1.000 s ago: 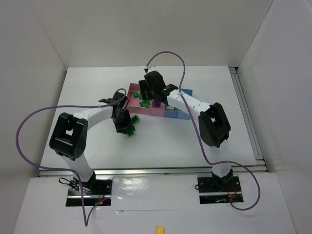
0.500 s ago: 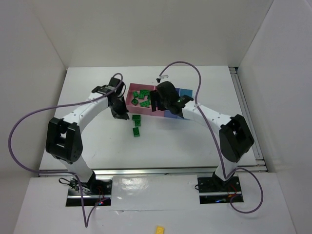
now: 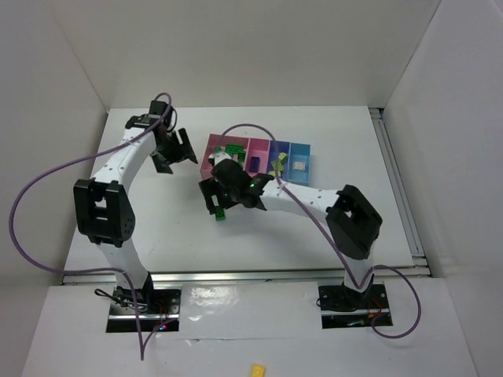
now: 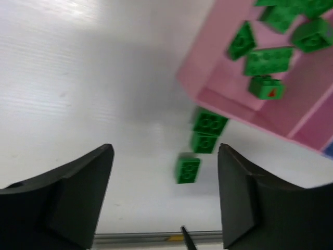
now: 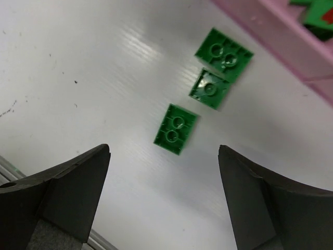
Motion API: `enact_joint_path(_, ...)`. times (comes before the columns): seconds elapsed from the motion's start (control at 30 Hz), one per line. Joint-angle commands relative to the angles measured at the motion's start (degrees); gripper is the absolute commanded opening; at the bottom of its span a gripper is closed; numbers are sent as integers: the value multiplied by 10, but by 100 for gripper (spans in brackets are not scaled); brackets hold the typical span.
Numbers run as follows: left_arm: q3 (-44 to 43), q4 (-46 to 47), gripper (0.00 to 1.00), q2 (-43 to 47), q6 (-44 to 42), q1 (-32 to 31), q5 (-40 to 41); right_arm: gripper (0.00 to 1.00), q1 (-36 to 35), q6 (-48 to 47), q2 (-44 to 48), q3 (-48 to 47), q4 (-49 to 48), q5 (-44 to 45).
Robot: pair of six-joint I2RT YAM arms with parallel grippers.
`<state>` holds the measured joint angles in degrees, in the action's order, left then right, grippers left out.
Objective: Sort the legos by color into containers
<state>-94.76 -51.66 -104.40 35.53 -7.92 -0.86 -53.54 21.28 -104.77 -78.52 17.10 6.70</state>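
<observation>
Fingers (image 5: 67,192) on left gripper (image 4: 165,166) and right gripper (image 5: 164,172) gape empty; the right hovers over three green bricks (image 5: 176,128) mid-frame; next we pinch one for the pink compartment (image 5: 276,31).

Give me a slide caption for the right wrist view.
Open right gripper hovers above three green legos on the white table beside the pink container.

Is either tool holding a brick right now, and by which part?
No. The left tool and right tool are both open and empty.
</observation>
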Motion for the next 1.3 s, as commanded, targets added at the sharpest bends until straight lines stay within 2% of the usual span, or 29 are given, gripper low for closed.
enact_joint_path(0.0,35,-23,91,53,-14,43,8,92,-1,25,-49,-46,31,-3)
enact_joint_path(0.13,72,-18,94,84,-26,70,-6,92,-13,31,-97,-66,43,-10)
enact_joint_path(0.23,85,-13,94,96,-26,77,-19,84,-26,31,-126,-74,50,-1)
enact_joint_path(0.37,100,-1,93,102,-26,77,-32,62,-37,31,-132,-80,43,16)
enact_joint_path(0.4,106,4,93,102,-20,77,-32,46,-37,31,-132,-80,43,24)
enact_joint_path(0.53,130,22,93,102,-15,69,-42,18,-37,25,-101,-85,57,89)
enact_joint_path(0.57,130,27,93,102,-15,69,-42,18,-30,25,-89,-75,57,97)
enact_joint_path(0.7,183,49,95,103,-4,36,-62,18,5,13,-4,-56,45,116)
enact_joint_path(0.77,208,80,95,113,1,20,-94,18,33,8,11,-50,45,122)
enact_joint_path(0.87,249,91,95,126,15,8,-94,21,69,-10,11,-77,30,116)
enact_joint_path(0.97,278,115,95,132,26,-9,-107,22,100,-27,-45,-142,30,104)
enact_joint_path(1.07,278,122,95,126,41,-44,-94,28,119,-45,-112,-219,30,84)
enact_joint_path(1.1,278,122,95,121,46,-62,-87,35,127,-54,-128,-240,35,76)
enact_joint_path(1.13,272,122,95,121,46,-73,-87,64,127,-54,-152,-260,41,76)
enact_joint_path(1.2,259,122,95,102,52,-104,-60,86,133,-59,-158,-302,53,76)
enact_joint_path(1.23,259,122,95,94,52,-114,-51,86,140,-59,-158,-302,53,76)
enact_joint_path(1.27,251,122,94,86,57,-123,-33,92,145,-59,-140,-290,45,76)
